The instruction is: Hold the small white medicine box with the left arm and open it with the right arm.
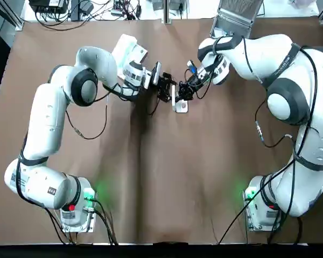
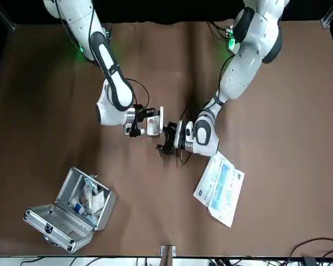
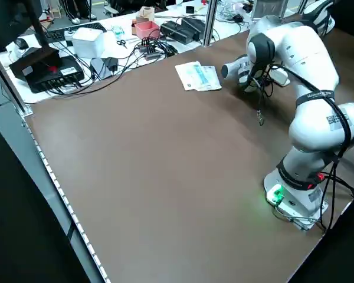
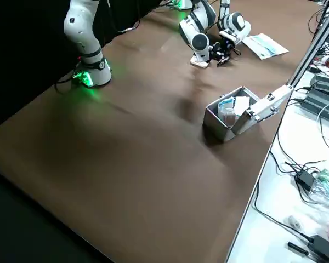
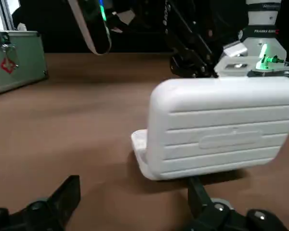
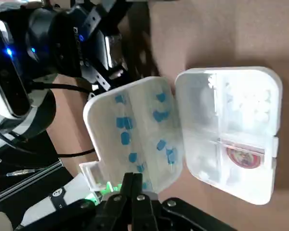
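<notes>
**Top view:** the medicine box (image 1: 180,106) is held above mid-table between the grippers.
**Left wrist view:** the left gripper (image 5: 132,187) gapes wide near the base (image 5: 140,144); we advise closing it before any pull.
**Right wrist view:** the right gripper (image 6: 134,192) pinches the raised lid (image 6: 135,130); we advise a gentle swing.

You have the small white plastic medicine box (image 6: 229,134) held open above the middle of the brown table (image 1: 151,177). Its ribbed lid (image 5: 221,127) stands upright on the hinge while the base is level, divided compartments showing

Brown table (image 1: 151,188): open metal case (image 2: 72,208), leaflet (image 2: 219,188), white medicine box (image 6: 226,130) held above.
</notes>
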Controlling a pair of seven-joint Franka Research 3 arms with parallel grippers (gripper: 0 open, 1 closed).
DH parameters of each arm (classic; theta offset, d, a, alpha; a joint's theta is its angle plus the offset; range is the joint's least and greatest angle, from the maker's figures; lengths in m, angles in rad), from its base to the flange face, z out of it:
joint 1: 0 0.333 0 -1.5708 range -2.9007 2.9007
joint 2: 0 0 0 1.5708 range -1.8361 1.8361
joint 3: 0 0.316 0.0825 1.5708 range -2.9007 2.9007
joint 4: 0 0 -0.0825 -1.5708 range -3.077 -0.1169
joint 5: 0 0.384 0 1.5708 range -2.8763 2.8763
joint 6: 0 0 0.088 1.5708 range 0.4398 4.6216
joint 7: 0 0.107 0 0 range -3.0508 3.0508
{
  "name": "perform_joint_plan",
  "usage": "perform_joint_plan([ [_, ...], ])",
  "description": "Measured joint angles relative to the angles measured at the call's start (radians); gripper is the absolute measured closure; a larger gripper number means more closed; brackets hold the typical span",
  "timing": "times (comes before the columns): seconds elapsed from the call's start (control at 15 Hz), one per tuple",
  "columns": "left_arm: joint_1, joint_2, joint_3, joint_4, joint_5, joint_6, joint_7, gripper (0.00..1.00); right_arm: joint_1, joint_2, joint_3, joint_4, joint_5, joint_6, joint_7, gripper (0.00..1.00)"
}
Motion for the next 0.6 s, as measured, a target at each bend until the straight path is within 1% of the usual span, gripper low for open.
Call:
perform_joint_plan([
  [0.27, 0.045, -0.010, -0.001, 0.001, 0.043, -0.048, -0.034, 0.01, 0.003, 0.001, 0.001, 0.002, 0.009, 0.000, 0.000, 0.99],
  [0.6, 0.094, -0.035, -0.002, 0.003, 0.146, -0.104, -0.125, 0.01, 0.030, 0.020, 0.001, 0.019, 0.043, 0.004, -0.001, 0.99],
])
